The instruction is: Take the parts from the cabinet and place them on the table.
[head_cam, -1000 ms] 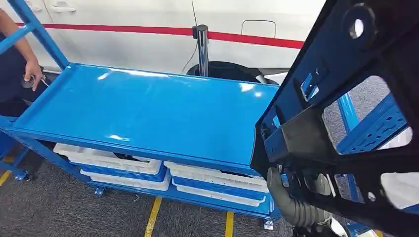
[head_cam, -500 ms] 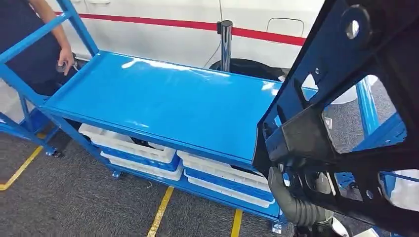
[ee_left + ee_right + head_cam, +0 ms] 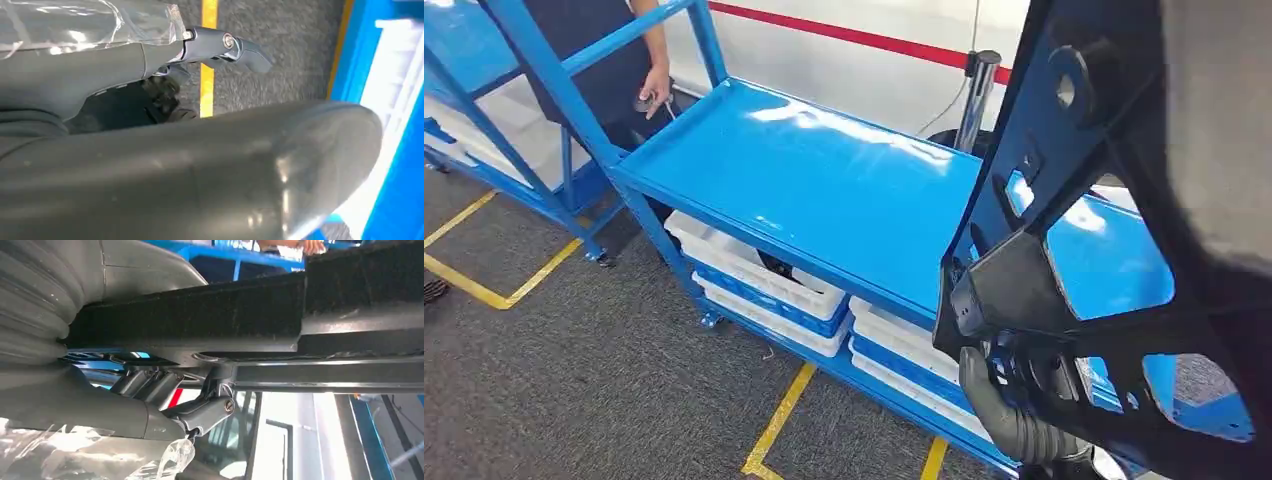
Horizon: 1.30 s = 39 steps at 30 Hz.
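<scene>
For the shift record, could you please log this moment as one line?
right hand: grips black frame part | left hand: holds nothing | blue table: top bare | person: at far end

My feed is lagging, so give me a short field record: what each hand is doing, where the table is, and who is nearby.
right hand: right hand grips the large black plastic frame part from below, holding it raised
left hand: left hand holds nothing; fingers curled or spread cannot be told
table: glossy blue metal table ahead, top bare
under table: white plastic trays on lower shelves
part placed: not yet
nearby: person's hand at the table's far corner
</scene>
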### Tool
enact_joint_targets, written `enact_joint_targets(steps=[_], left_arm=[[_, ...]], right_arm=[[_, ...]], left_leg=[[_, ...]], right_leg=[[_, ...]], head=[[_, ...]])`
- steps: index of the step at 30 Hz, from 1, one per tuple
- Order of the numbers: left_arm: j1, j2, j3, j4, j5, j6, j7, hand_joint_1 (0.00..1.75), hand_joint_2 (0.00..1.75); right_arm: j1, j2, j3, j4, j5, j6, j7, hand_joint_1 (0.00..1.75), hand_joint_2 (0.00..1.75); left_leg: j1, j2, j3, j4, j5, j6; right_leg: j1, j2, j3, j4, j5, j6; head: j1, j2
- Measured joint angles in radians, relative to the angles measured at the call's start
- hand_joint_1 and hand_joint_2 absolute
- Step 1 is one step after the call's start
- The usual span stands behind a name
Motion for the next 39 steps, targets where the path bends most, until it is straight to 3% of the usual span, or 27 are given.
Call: enact_joint_targets(steps=[1, 2, 3, 4, 7, 8, 9, 10, 12, 13, 14, 15, 17, 18, 19, 23, 24, 25, 26, 28, 30, 33, 35, 36, 37, 38, 39], left_arm=[[0.002, 0.0, 0.0, 0.0, 0.008, 0.0, -0.002, 0.0, 0.0], [0.003, 0.0, 0.0, 0.0, 0.013, 0.0, -0.005, 0.0, 0.0], [0.004, 0.0, 0.0, 0.0, 0.018, 0.0, -0.008, 0.0, 0.0], [0.002, 0.0, 0.0, 0.0, 0.019, 0.001, -0.011, 0.0, 0.0], [0.011, 0.0, 0.0, 0.0, 0.018, 0.002, -0.015, 0.0, 0.0], [0.014, 0.002, 0.0, 0.0, 0.018, 0.002, -0.014, 0.0, 0.0], [0.015, 0.001, 0.0, 0.0, 0.016, 0.003, -0.015, 0.0, 0.0], [0.013, 0.001, 0.0, 0.0, 0.016, 0.003, -0.015, 0.0, 0.0], [0.008, 0.001, -0.001, 0.0, 0.011, 0.008, -0.017, 0.0, 0.0], [0.007, 0.001, -0.003, 0.0, 0.008, 0.009, -0.02, 0.0, 0.0], [0.008, 0.001, -0.007, 0.0, 0.003, 0.012, -0.025, 0.0, 0.0], [0.007, 0.001, -0.009, 0.0, -0.002, 0.017, -0.032, 0.0, 0.0], [0.004, 0.001, -0.016, -0.001, -0.003, 0.018, -0.036, 0.0, 0.0], [0.0, 0.001, -0.019, -0.002, -0.005, 0.016, -0.035, 0.0, 0.0], [-0.006, 0.001, -0.022, -0.001, -0.006, 0.013, -0.031, 0.0, 0.0], [-0.002, 0.001, -0.027, -0.002, -0.008, 0.02, -0.027, 0.0, 0.0], [0.003, 0.0, -0.028, -0.003, -0.001, 0.021, -0.027, 0.0, 0.0], [0.001, 0.001, -0.03, -0.003, 0.004, 0.021, -0.03, 0.0, 0.0], [-0.003, 0.0, -0.031, -0.003, 0.008, 0.019, -0.031, 0.0, 0.0], [-0.004, -0.003, -0.035, -0.004, 0.009, 0.01, -0.031, 0.0, 0.0], [-0.001, -0.003, -0.04, -0.004, 0.011, 0.007, -0.03, 0.0, 0.0], [-0.001, -0.003, -0.04, -0.004, 0.011, 0.007, -0.03, 0.0, 0.0], [0.001, -0.003, -0.041, -0.004, 0.014, 0.007, -0.029, 0.0, 0.0], [0.003, -0.003, -0.042, -0.004, 0.019, 0.006, -0.029, 0.0, 0.0], [0.005, -0.004, -0.043, -0.004, 0.02, 0.002, -0.027, 0.0, 0.0], [0.008, -0.007, -0.048, -0.004, 0.024, 0.0, -0.026, 0.0, 0.0], [0.01, -0.008, -0.048, -0.004, 0.024, 0.0, -0.026, 0.0, 0.0]], right_arm=[[0.003, 0.0, -0.001, 0.0, -0.002, 0.0, 0.0, 1.75, 1.75], [0.006, 0.0, -0.002, 0.0, -0.006, 0.0, -0.004, 1.75, 1.75], [0.012, 0.0, -0.002, 0.002, -0.011, 0.0, -0.01, 1.75, 1.75], [0.015, 0.0, -0.001, 0.004, -0.014, -0.001, -0.017, 1.75, 1.75], [0.02, 0.004, -0.001, 0.009, -0.032, -0.004, -0.037, 1.75, 1.75], [0.02, 0.007, 0.0, 0.011, -0.035, -0.004, -0.043, 1.75, 1.75], [0.022, 0.008, 0.0, 0.013, -0.042, -0.004, -0.048, 1.75, 1.75], [0.027, 0.008, 0.0, 0.015, -0.045, -0.004, -0.054, 1.75, 1.75], [0.036, 0.01, 0.0, 0.017, -0.064, -0.005, -0.066, 1.75, 1.75], [0.04, 0.01, 0.0, 0.019, -0.073, -0.005, -0.069, 1.75, 1.75], [0.045, 0.011, 0.0, 0.022, -0.082, -0.006, -0.076, 1.75, 1.75], [0.049, 0.014, 0.0, 0.025, -0.091, -0.007, -0.083, 1.75, 1.75], [0.059, 0.018, -0.001, 0.03, -0.104, -0.009, -0.096, 1.75, 1.75], [0.065, 0.018, -0.001, 0.032, -0.111, -0.015, -0.105, 1.75, 1.75], [0.07, 0.019, -0.003, 0.035, -0.126, -0.016, -0.119, 1.75, 1.75], [0.078, 0.024, -0.003, 0.051, -0.157, -0.016, -0.142, 1.75, 1.75], [0.083, 0.025, -0.006, 0.053, -0.159, -0.018, -0.143, 1.75, 1.75], [0.083, 0.025, -0.008, 0.056, -0.162, -0.019, -0.142, 1.75, 1.75], [0.085, 0.025, -0.012, 0.057, -0.166, -0.021, -0.143, 1.75, 1.75], [0.094, 0.024, -0.015, 0.063, -0.172, -0.021, -0.138, 1.75, 1.75], [0.098, 0.024, -0.016, 0.068, -0.178, -0.021, -0.136, 1.75, 1.75], [0.098, 0.024, -0.016, 0.068, -0.178, -0.022, -0.135, 1.75, 1.75], [0.098, 0.024, -0.017, 0.07, -0.179, -0.021, -0.134, 1.75, 1.75], [0.098, 0.024, -0.019, 0.072, -0.181, -0.021, -0.129, 1.75, 1.75], [0.098, 0.024, -0.021, 0.073, -0.186, -0.02, -0.124, 1.75, 1.75], [0.099, 0.023, -0.026, 0.078, -0.192, -0.017, -0.114, 1.75, 1.75], [0.098, 0.024, -0.026, 0.08, -0.192, -0.017, -0.113, 1.75, 1.75]], left_leg=[[0.001, -0.017, 0.001, 0.003, -0.001, -0.001], [0.003, -0.033, 0.001, 0.008, -0.003, -0.005], [0.003, -0.046, -0.005, 0.017, -0.008, -0.012], [-0.003, -0.058, -0.015, 0.032, -0.014, -0.019], [0.006, -0.091, -0.026, 0.025, -0.005, -0.033], [0.006, -0.093, -0.031, 0.03, -0.008, -0.034], [-0.002, -0.025, -0.041, 0.056, -0.027, -0.043], [0.0, 0.016, -0.07, 0.114, -0.059, -0.051], [0.008, 0.048, -0.157, 0.287, -0.131, -0.063], [0.011, 0.053, -0.189, 0.349, -0.146, -0.066], [0.014, 0.054, -0.197, 0.359, -0.138, -0.066], [0.015, 0.056, -0.181, 0.32, -0.111, -0.065], [0.011, 0.085, -0.089, 0.141, -0.026, -0.055], [0.002, 0.147, -0.039, 0.049, 0.005, -0.041], [-0.012, 0.169, -0.032, 0.031, -0.008, -0.038], [-0.015, 0.111, -0.037, 0.017, -0.001, -0.024], [-0.004, 0.095, -0.023, 0.007, 0.009, -0.02], [-0.004, 0.085, -0.021, 0.002, 0.009, -0.014], [-0.003, 0.071, -0.021, 0.003, 0.011, -0.007], [-0.003, 0.038, -0.019, 0.004, 0.01, -0.006], [-0.003, 0.014, -0.017, 0.005, 0.01, -0.006], [-0.003, 0.012, -0.017, 0.005, 0.01, -0.006], [-0.002, 0.0, -0.016, 0.005, 0.009, -0.007], [0.0, -0.014, -0.014, 0.006, 0.009, -0.008], [0.003, -0.031, -0.012, 0.011, 0.005, -0.013], [0.001, -0.068, -0.03, 0.037, -0.009, -0.033], [0.001, -0.075, -0.033, 0.036, -0.007, -0.034]], right_leg=[[-0.003, 0.003, 0.037, -0.086, 0.05, 0.0], [-0.008, 0.023, 0.082, -0.185, 0.099, 0.002], [-0.018, 0.087, 0.11, -0.256, 0.114, 0.004], [-0.017, 0.092, 0.113, -0.264, 0.109, 0.0], [-0.006, 0.052, 0.11, -0.26, 0.11, -0.016], [-0.015, 0.032, 0.111, -0.264, 0.114, -0.024], [-0.013, 0.023, 0.112, -0.265, 0.113, -0.029], [-0.012, 0.008, 0.113, -0.264, 0.112, -0.035], [-0.009, -0.021, 0.113, -0.264, 0.109, -0.038], [-0.009, -0.036, 0.114, -0.264, 0.107, -0.039], [-0.009, -0.05, 0.115, -0.264, 0.105, -0.039], [-0.009, -0.063, 0.118, -0.264, 0.103, -0.038], [-0.008, -0.089, 0.128, -0.265, 0.097, -0.034], [-0.007, -0.099, 0.134, -0.266, 0.093, -0.031], [-0.001, -0.111, 0.138, -0.266, 0.089, -0.024], [-0.002, -0.158, 0.155, -0.278, 0.082, -0.005], [-0.009, -0.118, 0.156, -0.265, 0.067, 0.0], [-0.007, -0.057, 0.138, -0.22, 0.036, -0.003], [-0.008, -0.026, 0.1, -0.139, -0.006, -0.005], [-0.003, -0.004, 0.02, 0.012, -0.06, -0.002], [-0.004, -0.002, -0.006, 0.041, -0.047, 0.0], [-0.004, -0.002, -0.006, 0.039, -0.043, 0.0], [-0.005, -0.002, 0.0, 0.013, -0.019, 0.001], [-0.007, 0.0, 0.019, -0.04, 0.018, 0.002], [-0.011, 0.008, 0.057, -0.133, 0.072, 0.006], [-0.022, 0.075, 0.1, -0.247, 0.106, -0.002], [-0.018, 0.064, 0.099, -0.246, 0.106, -0.005]], head=[[0.0, 0.0], [0.0, 0.0], [0.0, 0.0], [0.0, 0.0], [0.0, 0.0], [0.001, 0.0], [0.0, 0.0], [-0.004, 0.0], [-0.004, 0.0], [-0.004, 0.0], [-0.003, 0.0], [-0.004, 0.0], [-0.004, 0.0], [-0.003, 0.0], [-0.004, 0.0], [-0.003, 0.0], [-0.002, 0.0], [0.0, 0.0], [0.002, 0.0], [0.002, 0.0], [0.002, 0.0], [0.002, 0.0], [0.002, 0.0], [0.002, 0.0], [0.002, 0.0], [0.005, 0.0], [0.003, 0.0]])
